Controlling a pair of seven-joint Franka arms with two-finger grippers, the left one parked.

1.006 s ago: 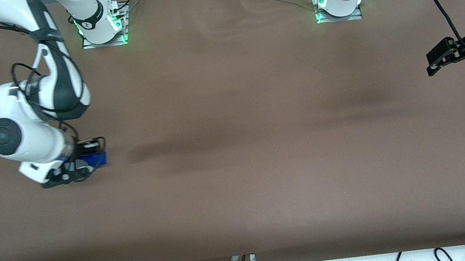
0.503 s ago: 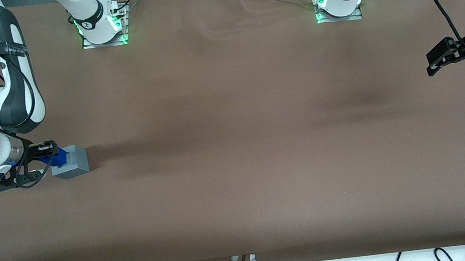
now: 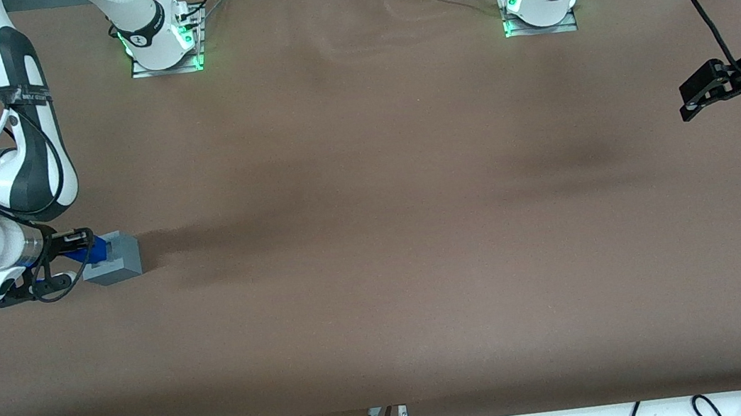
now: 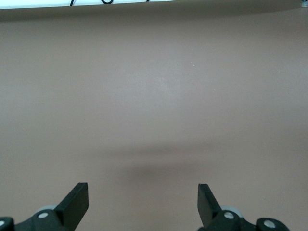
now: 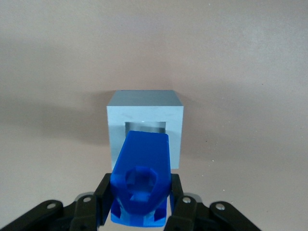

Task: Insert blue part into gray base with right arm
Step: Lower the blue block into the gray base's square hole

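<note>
The gripper, clamping the blue part, has edged closer to the gray base.

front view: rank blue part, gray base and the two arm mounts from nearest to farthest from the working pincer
1. Blue part: held in the pincer.
2. Gray base: right beside the pincer, the part's tip at it.
3. Working arm's mount: farther from the camera.
4. Parked arm's mount: toward the parked arm's end.
</note>
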